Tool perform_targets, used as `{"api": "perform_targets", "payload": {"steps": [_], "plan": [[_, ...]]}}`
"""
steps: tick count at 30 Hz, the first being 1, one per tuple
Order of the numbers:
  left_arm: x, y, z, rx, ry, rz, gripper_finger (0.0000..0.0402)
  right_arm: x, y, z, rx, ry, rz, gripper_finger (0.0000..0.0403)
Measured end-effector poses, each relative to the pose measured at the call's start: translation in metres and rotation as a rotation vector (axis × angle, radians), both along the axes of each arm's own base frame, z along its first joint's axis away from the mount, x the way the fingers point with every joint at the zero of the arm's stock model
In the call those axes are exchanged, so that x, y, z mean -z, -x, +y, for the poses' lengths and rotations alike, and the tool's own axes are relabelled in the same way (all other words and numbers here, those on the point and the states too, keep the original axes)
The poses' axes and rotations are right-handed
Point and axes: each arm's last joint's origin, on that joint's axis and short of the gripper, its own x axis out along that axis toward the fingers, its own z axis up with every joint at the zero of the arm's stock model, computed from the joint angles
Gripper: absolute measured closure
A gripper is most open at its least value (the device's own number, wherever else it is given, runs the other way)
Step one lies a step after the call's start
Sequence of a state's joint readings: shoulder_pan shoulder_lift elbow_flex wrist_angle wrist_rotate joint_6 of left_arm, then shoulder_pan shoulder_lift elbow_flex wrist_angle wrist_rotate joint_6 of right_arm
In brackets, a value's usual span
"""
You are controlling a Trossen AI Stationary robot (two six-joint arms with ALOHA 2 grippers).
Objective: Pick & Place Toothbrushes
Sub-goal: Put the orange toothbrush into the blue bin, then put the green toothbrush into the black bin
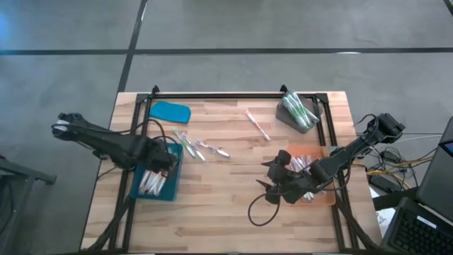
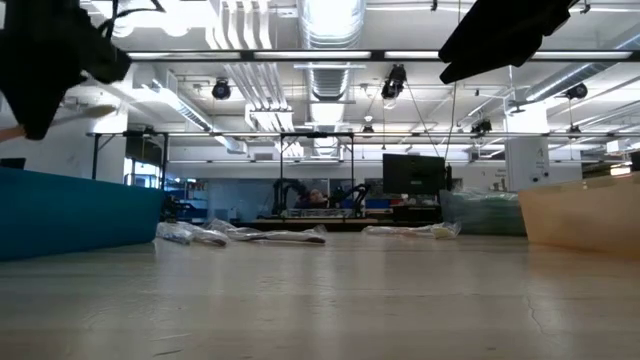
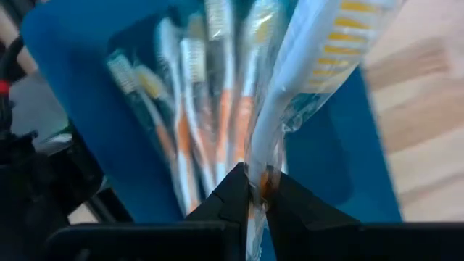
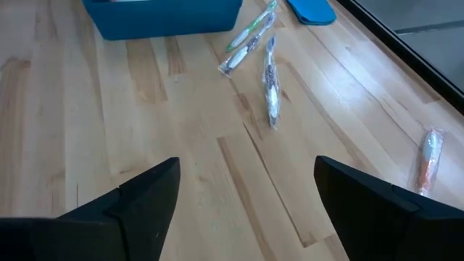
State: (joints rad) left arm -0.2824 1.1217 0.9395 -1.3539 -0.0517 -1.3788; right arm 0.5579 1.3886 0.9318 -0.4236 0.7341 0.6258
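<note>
Left gripper (image 3: 257,190) hangs over the blue tray (image 1: 172,172), its fingers pinched tight on one wrapped toothbrush (image 3: 304,80) (white with yellow-orange stripes), above the orange-handled toothbrushes in the tray (image 3: 217,123). Right gripper (image 4: 246,199), well apart from the blue tray and beside the orange tray (image 1: 322,152), has its jaws spread wide and holds nothing. Loose toothbrushes (image 1: 202,149) lie on the wooden table (image 1: 226,205) just beside the blue tray.

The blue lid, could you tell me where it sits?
High view: the blue lid lies at the table's far left, beyond the blue tray.
</note>
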Motion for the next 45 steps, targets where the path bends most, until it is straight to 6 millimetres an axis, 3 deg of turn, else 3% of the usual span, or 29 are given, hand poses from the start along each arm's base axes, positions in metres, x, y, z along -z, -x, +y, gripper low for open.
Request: {"api": "perform_targets", "payload": {"steps": [10,16,28,45], "plan": [[0.043,0.006,0.012,-0.040,0.192,0.117,0.0364,0.000,0.000,0.000,0.000,0.000,0.001,0.0118],[0.060,0.010,0.017,-0.053,0.220,0.143,0.0364,0.000,0.000,0.000,0.000,0.000,0.001,0.0127],[0.056,0.005,0.020,-0.009,0.227,0.104,0.0351,0.000,0.000,0.000,-0.001,0.000,0.002,0.0137],[0.055,0.004,0.019,0.044,0.272,0.094,0.0279,0.002,0.000,0.000,0.001,-0.001,0.004,0.0089]]}}
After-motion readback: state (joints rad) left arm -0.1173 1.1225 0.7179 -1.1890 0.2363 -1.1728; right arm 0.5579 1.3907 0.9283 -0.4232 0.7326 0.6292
